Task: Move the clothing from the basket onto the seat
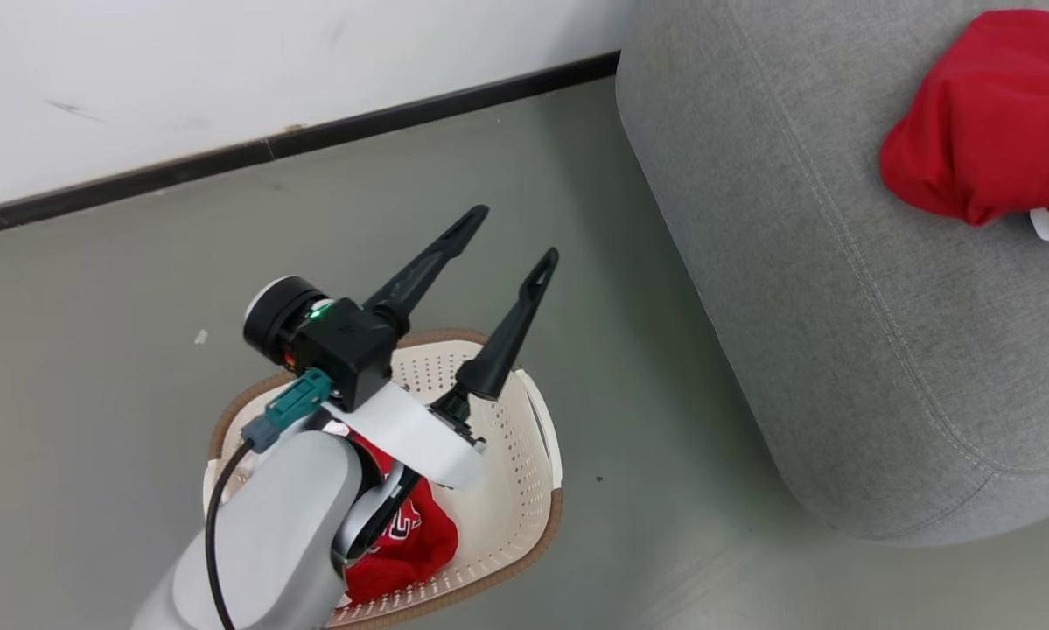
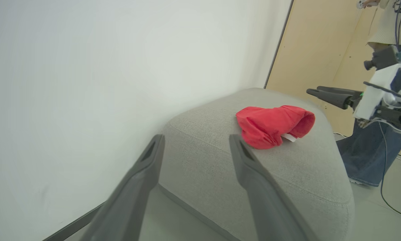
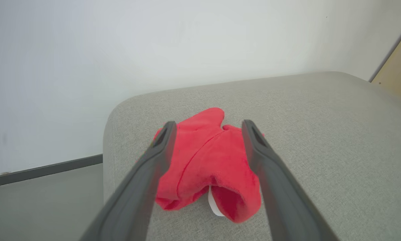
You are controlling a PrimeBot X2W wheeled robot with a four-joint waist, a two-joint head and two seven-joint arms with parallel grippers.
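Now, at the left, the left hand (image 1: 515, 232) hovers over the basket (image 1: 524, 420), its fingers spread wide, empty and touching nothing. Under its forearm the lettered red garment (image 1: 415, 534) lies in the basket, so the job looks half done. The next move likely calls for reaching down and pinching that soft cloth. Rightward, on the seat (image 1: 839, 306), the plain red garment (image 1: 988, 114) rests. The right hand (image 3: 209, 124) points toward it, fingers fully apart, gripping nothing.
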